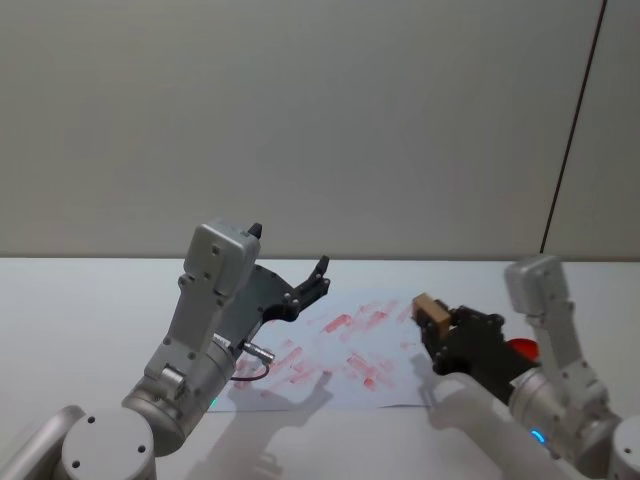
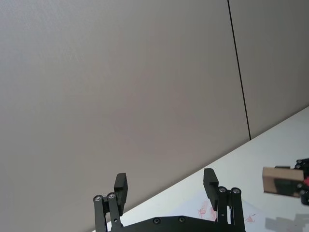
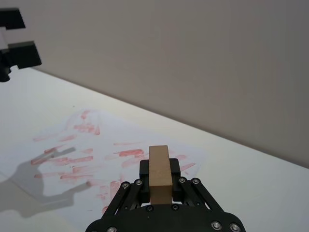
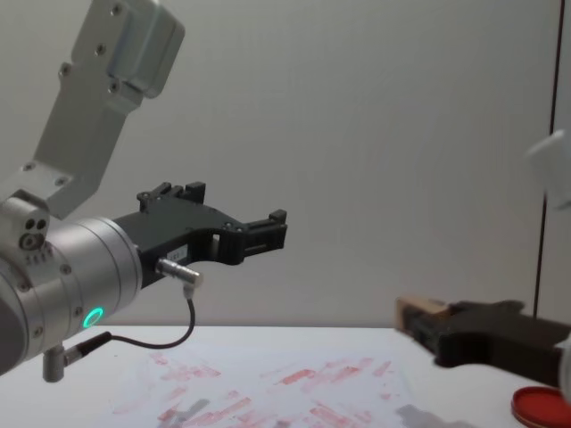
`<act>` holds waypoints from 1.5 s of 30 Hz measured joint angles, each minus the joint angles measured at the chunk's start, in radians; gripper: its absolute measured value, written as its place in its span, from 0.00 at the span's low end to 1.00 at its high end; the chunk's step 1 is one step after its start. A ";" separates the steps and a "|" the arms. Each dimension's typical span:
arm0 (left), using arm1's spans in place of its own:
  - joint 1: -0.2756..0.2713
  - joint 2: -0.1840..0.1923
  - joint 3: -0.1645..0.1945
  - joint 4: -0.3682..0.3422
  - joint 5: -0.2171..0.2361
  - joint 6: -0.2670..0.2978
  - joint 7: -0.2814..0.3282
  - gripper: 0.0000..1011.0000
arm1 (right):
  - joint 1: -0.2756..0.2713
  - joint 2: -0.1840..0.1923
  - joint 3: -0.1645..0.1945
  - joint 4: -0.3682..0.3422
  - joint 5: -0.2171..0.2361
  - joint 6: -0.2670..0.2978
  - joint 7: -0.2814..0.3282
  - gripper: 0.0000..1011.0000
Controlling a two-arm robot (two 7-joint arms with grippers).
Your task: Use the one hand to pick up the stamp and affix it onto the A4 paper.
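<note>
The hand, my right gripper (image 1: 437, 322), is shut on the stamp (image 1: 430, 311), a light tan block held in the air over the right edge of the A4 paper (image 1: 340, 350). The paper lies flat on the table and is covered with red prints. In the right wrist view the stamp (image 3: 159, 166) stands between the black fingers, with the paper (image 3: 96, 150) below and beyond it. In the chest view the stamp (image 4: 419, 312) hangs clear above the sheet (image 4: 285, 383). My left gripper (image 1: 318, 280) is raised over the paper's left side, open and holding nothing (image 2: 165, 186).
A round red ink pad (image 1: 522, 350) lies on the table to the right of the paper, behind the right arm, and also shows low at the right in the chest view (image 4: 542, 406). A plain wall stands behind the white table (image 1: 80, 300).
</note>
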 joint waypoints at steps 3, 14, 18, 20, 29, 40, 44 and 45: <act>0.000 0.000 0.000 0.000 0.000 0.000 0.000 0.99 | 0.018 -0.013 -0.011 0.018 -0.015 0.035 0.024 0.22; 0.000 0.000 0.000 0.000 0.000 0.000 0.000 0.99 | 0.088 -0.066 -0.054 0.109 -0.092 0.182 0.059 0.22; 0.000 0.000 0.000 0.000 0.000 0.000 0.000 0.99 | 0.105 -0.080 -0.063 0.136 -0.105 0.215 0.053 0.22; 0.000 0.000 0.000 0.000 0.000 0.000 0.000 0.99 | 0.115 -0.088 -0.067 0.152 -0.111 0.235 0.046 0.22; 0.000 0.000 0.000 0.000 0.000 0.000 0.000 0.99 | 0.141 -0.109 -0.074 0.188 -0.115 0.279 0.026 0.22; 0.000 0.000 0.000 0.000 0.000 0.000 0.000 0.99 | 0.156 -0.122 -0.075 0.208 -0.091 0.310 0.004 0.22; 0.000 0.000 0.000 0.000 0.000 0.000 0.000 0.99 | 0.156 -0.122 -0.072 0.199 -0.072 0.314 0.000 0.22; 0.000 0.000 0.000 0.000 0.000 0.000 0.000 0.99 | 0.156 -0.122 -0.069 0.188 -0.061 0.314 -0.002 0.22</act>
